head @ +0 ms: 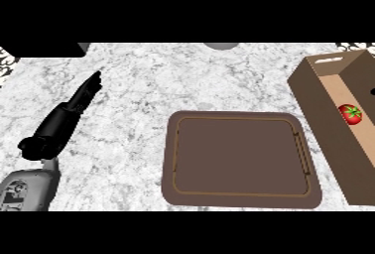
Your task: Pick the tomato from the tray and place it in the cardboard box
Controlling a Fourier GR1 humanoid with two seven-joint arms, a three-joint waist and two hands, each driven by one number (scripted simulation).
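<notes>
Over at the left, the left hand point(70, 111) lies out across the marble counter point(147, 89), fingers straight and together, pointing up and away, holding nothing, with its grey forearm coming in at the lower left corner. It sits well apart from everything that matters here. Moving across to the middle, the brown tray point(242, 198) lies flat on the counter, and nothing rests on it. On to the right edge now, and there's the cardboard box point(322, 99), long and open-topped, running off the frame. Inside it, on the floor of the box, sits the tomato point(351, 113), red with a green stem patch. So the placing looks still to be done, by my reading. The right hand does not show anywhere, so its fingers cannot be told. As for the tomato itself: light, I'd judge, round, smooth-skinned and a bit slippery, soft enough to bruise. Best taken around its widest part, fingers curled either side, clear of the stem
</notes>
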